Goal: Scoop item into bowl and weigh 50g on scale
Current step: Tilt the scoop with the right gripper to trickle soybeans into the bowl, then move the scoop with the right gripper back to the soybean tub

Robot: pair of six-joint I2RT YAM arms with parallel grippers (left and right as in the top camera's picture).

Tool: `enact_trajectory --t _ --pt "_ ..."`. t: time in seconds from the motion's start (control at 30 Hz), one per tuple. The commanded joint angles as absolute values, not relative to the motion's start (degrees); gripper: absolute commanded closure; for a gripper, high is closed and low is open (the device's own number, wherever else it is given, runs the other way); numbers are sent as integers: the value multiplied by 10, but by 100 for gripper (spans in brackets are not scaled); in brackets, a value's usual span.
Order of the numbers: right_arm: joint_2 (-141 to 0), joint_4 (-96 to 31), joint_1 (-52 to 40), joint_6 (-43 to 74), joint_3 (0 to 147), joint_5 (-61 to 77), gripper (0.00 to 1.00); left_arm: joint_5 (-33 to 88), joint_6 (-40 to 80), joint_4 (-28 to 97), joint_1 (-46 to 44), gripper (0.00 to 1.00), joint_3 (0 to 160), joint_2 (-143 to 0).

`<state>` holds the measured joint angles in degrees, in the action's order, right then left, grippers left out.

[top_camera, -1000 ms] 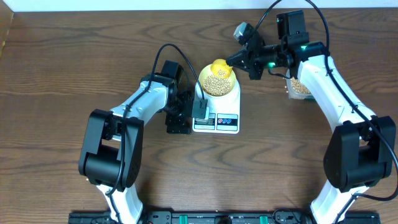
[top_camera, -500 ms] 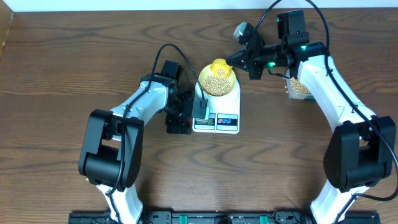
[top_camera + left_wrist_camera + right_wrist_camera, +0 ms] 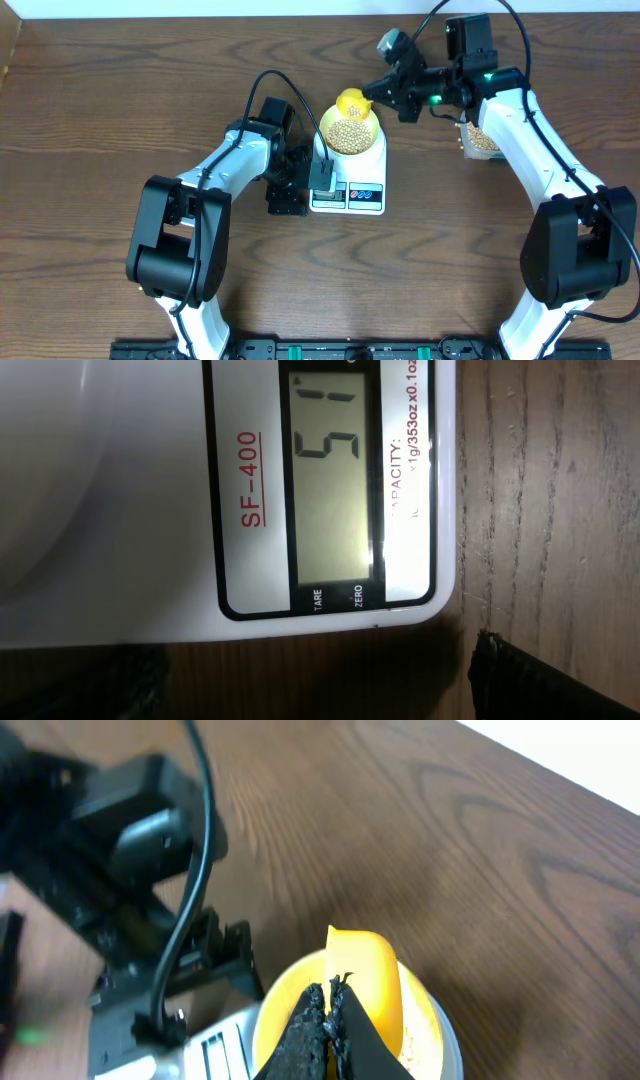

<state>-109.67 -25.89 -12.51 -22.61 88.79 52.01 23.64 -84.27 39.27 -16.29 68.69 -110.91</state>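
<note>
The white scale (image 3: pixel 348 188) carries the pale-yellow bowl (image 3: pixel 350 132), filled with tan beans (image 3: pixel 349 136). My right gripper (image 3: pixel 378 92) is shut on the handle of a yellow scoop (image 3: pixel 351 102), held just above the bowl's far rim. In the right wrist view its shut fingertips (image 3: pixel 328 1002) pinch the scoop (image 3: pixel 368 978) over the bowl (image 3: pixel 282 1010). My left gripper (image 3: pixel 304 190) is open and empty, low at the scale's front left corner. The left wrist view shows the scale (image 3: pixel 120 510); its display (image 3: pixel 335 470) seems to read 51.
A clear tub (image 3: pixel 482 140) holding more beans stands at the right, partly under my right arm. A black cable (image 3: pixel 290 85) loops from the left wrist above the scale. Brown wooden table (image 3: pixel 100 120) lies all around.
My right gripper has lifted the scoop slightly up and back from the bowl. The left arm, bowl and scale have not moved.
</note>
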Motion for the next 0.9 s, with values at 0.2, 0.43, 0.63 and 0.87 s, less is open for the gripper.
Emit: enact_trajectory --t 0.2,0.43,0.63,0.87 --pt "-1079 -201 -74 61 891 610 99 248 -851 396 -168 2 680 -1116" --pt "-1079 -228 32 142 891 750 99 248 -851 396 -168 2 680 -1116" --pt "-1061 -296 127 169 891 707 99 248 -851 396 -168 2 680 -1116" --pt "-966 -410 210 110 891 505 99 248 -851 396 -168 2 680 -1116"
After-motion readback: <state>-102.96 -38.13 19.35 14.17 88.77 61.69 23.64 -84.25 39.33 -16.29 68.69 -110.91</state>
